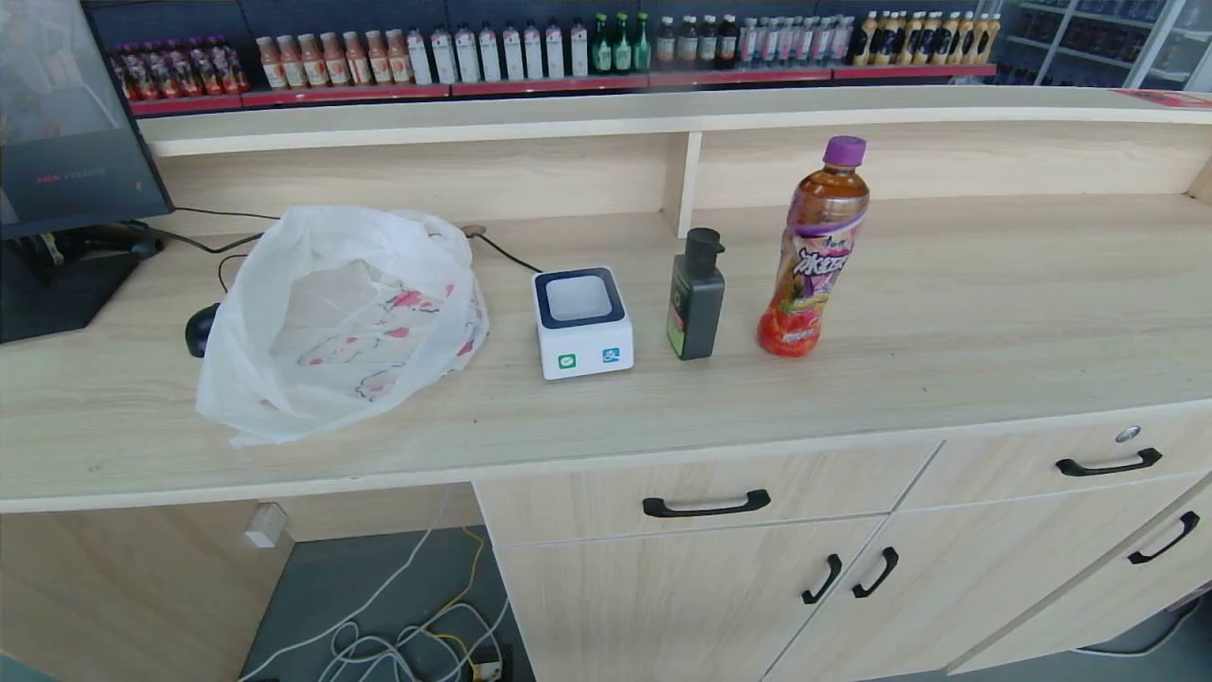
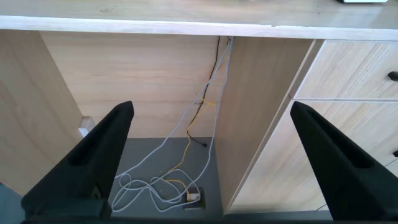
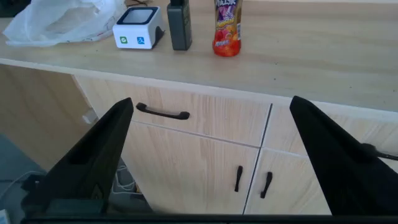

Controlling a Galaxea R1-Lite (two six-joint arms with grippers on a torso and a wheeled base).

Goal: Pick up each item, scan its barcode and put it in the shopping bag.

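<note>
On the wooden counter stand a tea bottle with a purple cap and, just left of it, a dark pump bottle. A white cube scanner sits left of those, and an open white plastic shopping bag lies at the counter's left. The right wrist view has the same row: bag, scanner, pump bottle, tea bottle. My right gripper is open, held low in front of the drawers. My left gripper is open, below the counter edge, facing the knee hole.
A monitor and a black mouse sit at the counter's far left. A raised shelf ledge runs behind the items. Drawers and doors with black handles lie below; loose cables cover the floor in the knee hole.
</note>
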